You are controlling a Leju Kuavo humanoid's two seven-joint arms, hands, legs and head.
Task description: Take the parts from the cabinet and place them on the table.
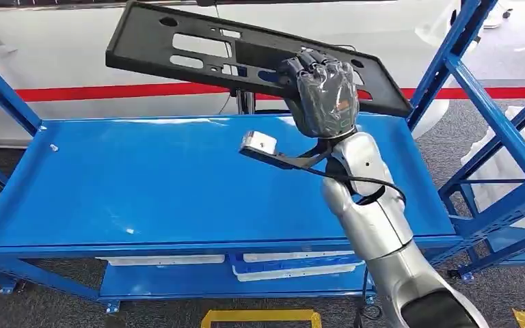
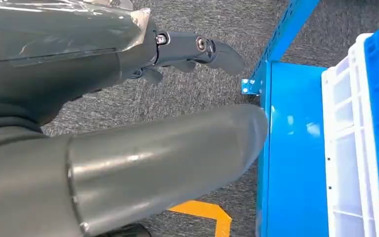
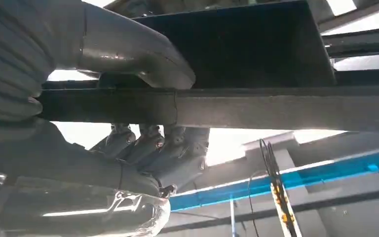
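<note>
The desk (image 1: 143, 184), a wide blue steel top on a blue frame, stood on grey carpet and took up most of the head view. Blue racking (image 1: 492, 116) rose just beside the desk's right end. Under the desk, a lower shelf (image 1: 198, 280) carried flat white parts (image 1: 294, 265) lying side by side.

Above the far right part of the desk, clear of its top and tilted down toward the right, hung the panel (image 1: 246, 58), a long black plastic part pierced with rectangular cut-outs and small round holes. The right hand (image 1: 325, 96) held it near its right end: in the right wrist view the thumb (image 3: 128, 54) pressed on one face of the panel's edge (image 3: 256, 106) while the fingers (image 3: 153, 148) curled against the other. The silver right arm (image 1: 376, 219) reached up across the desk's near right edge.

The left hand (image 2: 187, 52) hung beside the desk's frame (image 2: 281, 29) over the carpet, its thumb and dark fingers apart with nothing between them. Near it stood a white and blue crate (image 2: 355, 138). A strip of yellow floor tape (image 2: 209, 212) lay on the carpet close to the desk.
</note>
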